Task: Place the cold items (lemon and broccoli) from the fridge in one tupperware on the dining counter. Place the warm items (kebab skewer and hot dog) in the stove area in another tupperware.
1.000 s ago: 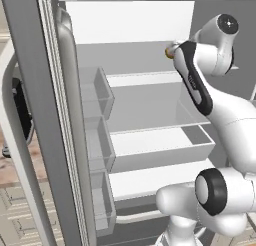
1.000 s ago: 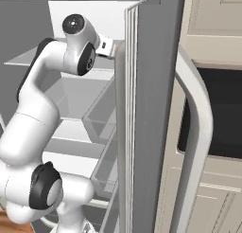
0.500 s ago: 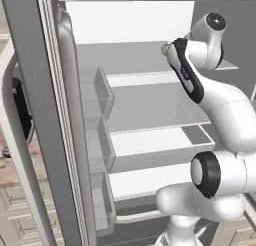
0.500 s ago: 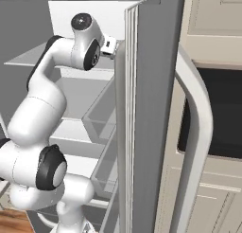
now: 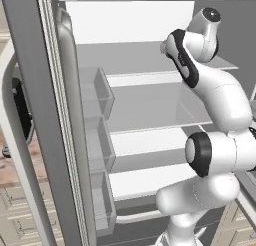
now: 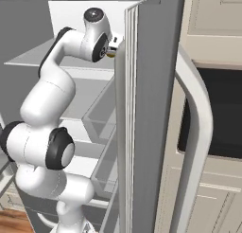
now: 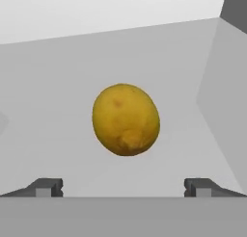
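Observation:
The lemon (image 7: 125, 119), a yellow-orange fruit, lies on a white shelf of the fridge (image 5: 150, 110) and sits dead centre in the hand view. My gripper (image 7: 123, 187) points straight at it from a short way off. Its two dark fingertips (image 7: 46, 187) stand wide apart, open, with nothing between them, and they do not touch the fruit. In both base views my arm reaches high into the fridge's upper shelf. The broccoli, both tupperwares and the dining counter are out of view.
Both fridge doors stand open: the left door (image 5: 55, 115) with clear bins (image 5: 97, 90), the right door (image 6: 146, 109) with a long bar handle (image 6: 198, 132). A dark oven front (image 6: 217, 113) sits right of the fridge. The fridge's side wall (image 7: 226, 96) rises to the lemon's right.
My arm has stretched higher and further into the fridge's upper shelf. The gripper has stayed open.

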